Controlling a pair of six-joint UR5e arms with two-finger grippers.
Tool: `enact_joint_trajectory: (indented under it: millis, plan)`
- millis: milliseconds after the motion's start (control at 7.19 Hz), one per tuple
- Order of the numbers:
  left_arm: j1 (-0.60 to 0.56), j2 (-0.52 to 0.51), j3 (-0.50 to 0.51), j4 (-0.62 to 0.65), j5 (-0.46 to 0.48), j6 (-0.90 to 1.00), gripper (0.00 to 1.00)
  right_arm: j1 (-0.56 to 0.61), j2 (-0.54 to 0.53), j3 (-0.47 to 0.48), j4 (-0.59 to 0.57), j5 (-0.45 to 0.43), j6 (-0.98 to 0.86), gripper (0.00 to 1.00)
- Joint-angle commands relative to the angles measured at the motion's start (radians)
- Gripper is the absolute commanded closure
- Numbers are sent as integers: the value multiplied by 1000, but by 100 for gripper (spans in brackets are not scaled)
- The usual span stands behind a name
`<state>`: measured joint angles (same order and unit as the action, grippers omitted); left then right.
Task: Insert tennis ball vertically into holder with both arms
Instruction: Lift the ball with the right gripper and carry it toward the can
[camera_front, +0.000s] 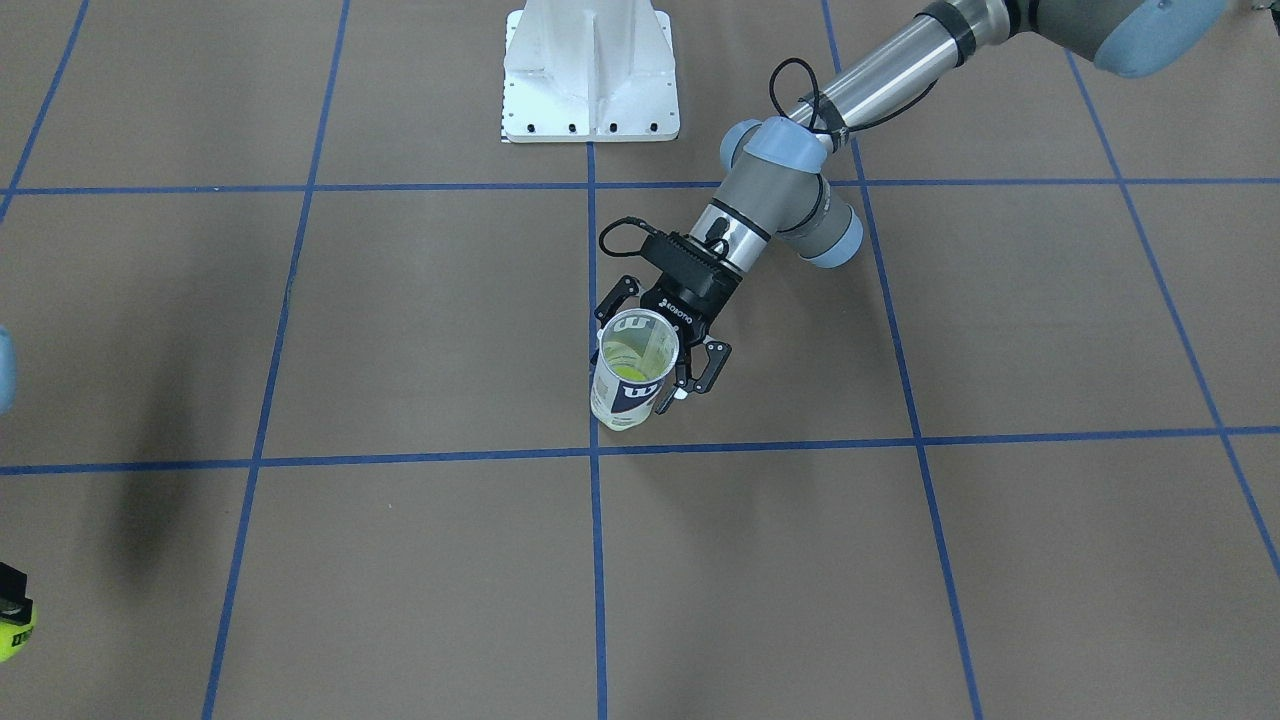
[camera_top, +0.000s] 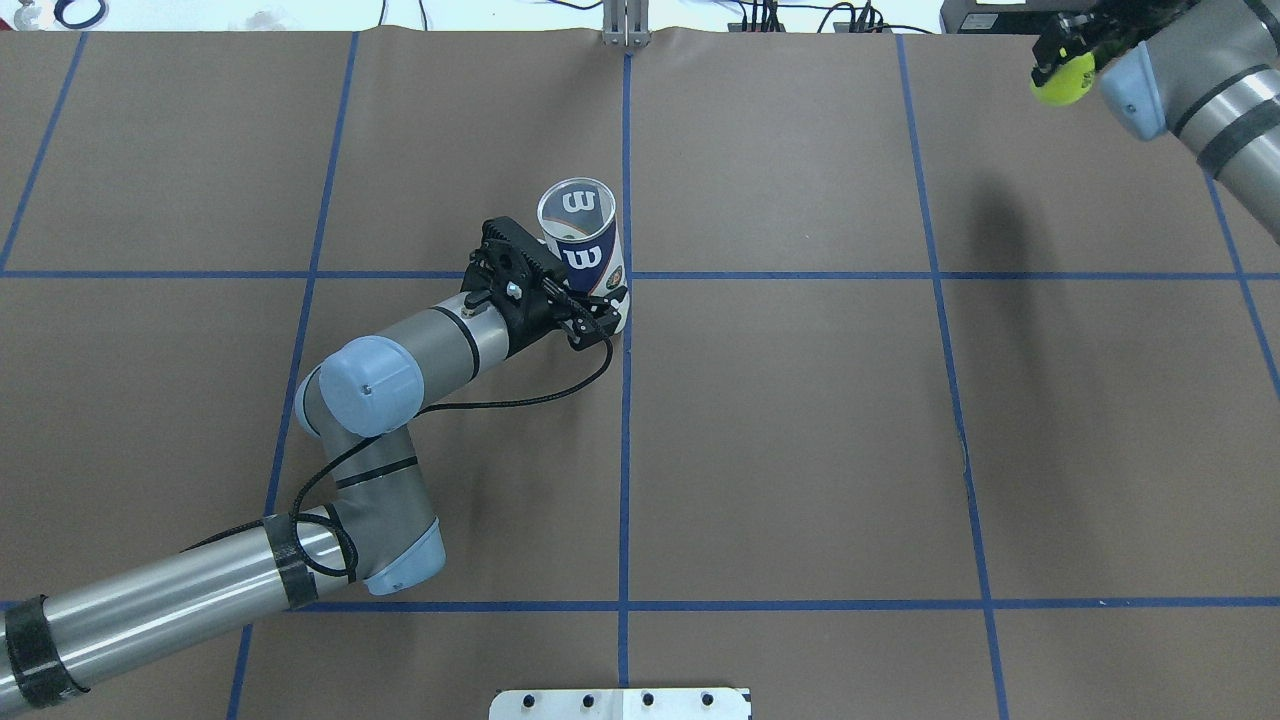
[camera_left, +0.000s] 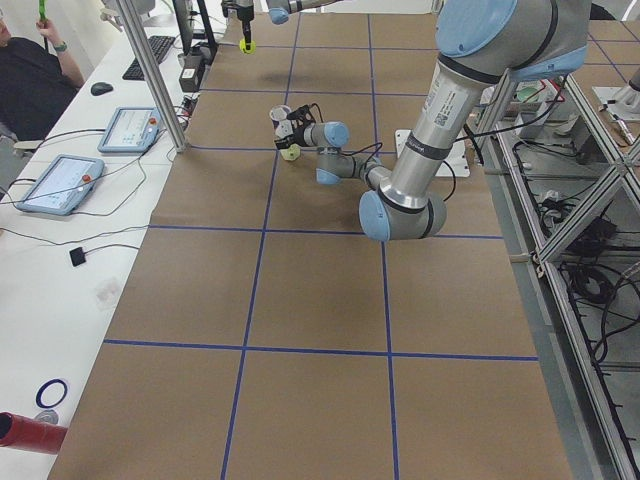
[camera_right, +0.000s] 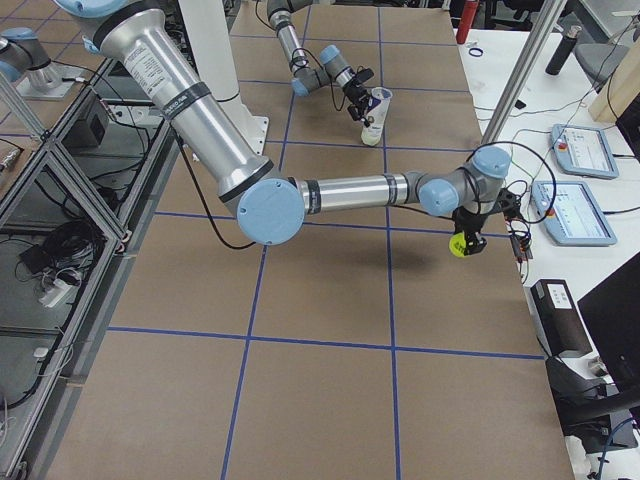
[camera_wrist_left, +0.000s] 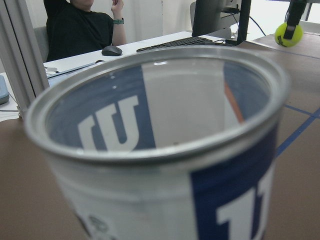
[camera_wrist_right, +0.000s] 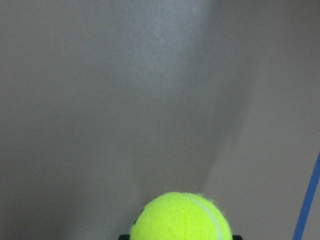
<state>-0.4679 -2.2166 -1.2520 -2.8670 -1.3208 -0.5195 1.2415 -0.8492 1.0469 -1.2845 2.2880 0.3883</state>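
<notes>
Left gripper open around holder mid-table, right gripper clenched on tennis ball — far corner, well apart

Even, fairly bright overhead light is falling on the brown table, and colours are reading flat and slightly cool. A soft-edged shadow is lying on the paper in the overhead view, near the ball, and another is darkening the left side of the front view. The holder is crowding the left wrist view. Its near wall is blurring while the rim is catching pale glare, and the window light at top right is blowing out to white. In the right wrist view the ball is staying fairly crisp, the table behind it going soft and dim.
</notes>
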Motion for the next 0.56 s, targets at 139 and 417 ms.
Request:
enact_joint_trajectory:
  millis: [139, 417]
  plan:
    - [2, -2, -1, 0, 0, -2, 1, -135, 155, 171, -19, 71, 502, 100]
    - [8, -2, -3, -2, -2, -4, 1, -193, 171, 289, -19, 71, 666, 100]
